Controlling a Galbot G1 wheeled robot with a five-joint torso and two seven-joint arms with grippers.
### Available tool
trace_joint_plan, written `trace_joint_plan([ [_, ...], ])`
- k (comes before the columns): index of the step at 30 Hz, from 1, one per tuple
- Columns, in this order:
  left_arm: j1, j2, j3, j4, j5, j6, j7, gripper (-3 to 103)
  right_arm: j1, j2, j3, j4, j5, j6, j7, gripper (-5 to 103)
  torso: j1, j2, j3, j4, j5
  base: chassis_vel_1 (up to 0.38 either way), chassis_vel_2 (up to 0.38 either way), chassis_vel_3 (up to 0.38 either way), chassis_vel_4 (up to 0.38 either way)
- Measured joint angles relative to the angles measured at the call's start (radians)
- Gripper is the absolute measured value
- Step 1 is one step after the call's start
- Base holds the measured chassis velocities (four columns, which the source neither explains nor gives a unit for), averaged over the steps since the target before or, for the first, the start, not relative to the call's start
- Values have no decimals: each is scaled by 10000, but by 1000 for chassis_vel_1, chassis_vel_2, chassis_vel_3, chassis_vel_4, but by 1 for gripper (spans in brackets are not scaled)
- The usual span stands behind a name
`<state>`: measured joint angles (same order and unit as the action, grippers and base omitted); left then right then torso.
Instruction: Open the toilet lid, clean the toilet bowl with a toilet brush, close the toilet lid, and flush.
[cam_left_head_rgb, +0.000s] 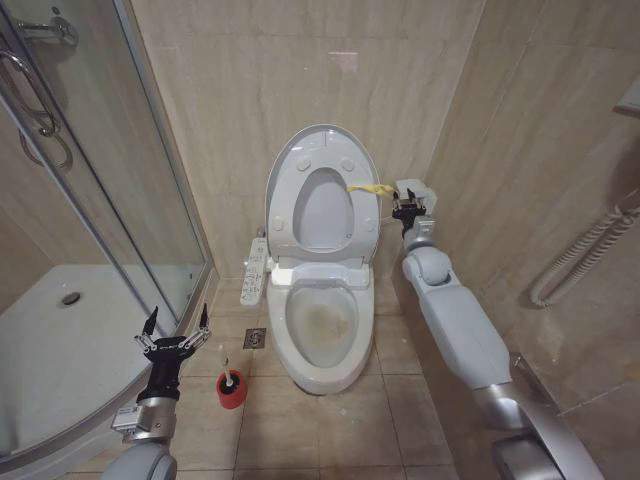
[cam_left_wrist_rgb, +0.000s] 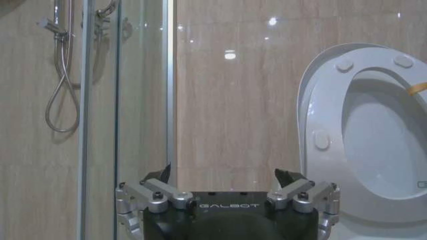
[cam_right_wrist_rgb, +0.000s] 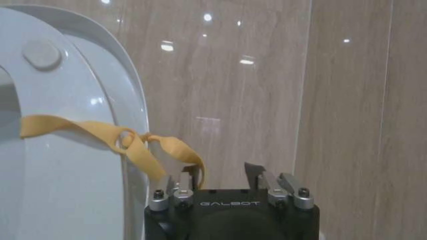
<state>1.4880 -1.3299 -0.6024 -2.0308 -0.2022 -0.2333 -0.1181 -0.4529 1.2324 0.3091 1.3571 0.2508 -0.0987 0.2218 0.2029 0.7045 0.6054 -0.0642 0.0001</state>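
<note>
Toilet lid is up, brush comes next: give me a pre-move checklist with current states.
1. Toilet lid raised against the wall: ok.
2. Seat ring raised too, toilet bowl exposed, stained inside: ok.
3. Right gripper clear of the yellow strap: not ok; its open fingers sit right at the strap's loose end.
4. Left gripper open, empty: ok.
5. Toilet brush upright in its red holder, beside the bowl: ok.

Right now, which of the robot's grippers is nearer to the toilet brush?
Left. The left gripper hovers open just beside the toilet brush on the floor; the right gripper is up by the raised toilet lid.
</note>
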Motion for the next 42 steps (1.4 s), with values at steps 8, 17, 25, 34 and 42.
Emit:
trace_joint_plan([
  [8,0,0,0,0,0,0,0,100,-422,-99,26,642,28,-162,20,75,0,0,0,2,-1,0,0,0,0],
  [17,0,0,0,0,0,0,0,100,-751,-124,151,1063,29,-215,20,99,0,0,0,2,0,0,0,0,0],
  [25,0,0,0,0,0,0,0,100,-773,-116,202,1247,112,-277,90,100,0,0,0,1,0,0,0,0,0],
  [34,0,0,0,0,0,0,0,100,-812,-233,170,1665,273,-423,114,100,0,0,0,1,-1,0,0,0,0],
  [42,0,0,0,0,0,0,1,100,-933,-419,164,2102,438,-541,122,100,0,0,0,1,-1,0,0,0,0],
])
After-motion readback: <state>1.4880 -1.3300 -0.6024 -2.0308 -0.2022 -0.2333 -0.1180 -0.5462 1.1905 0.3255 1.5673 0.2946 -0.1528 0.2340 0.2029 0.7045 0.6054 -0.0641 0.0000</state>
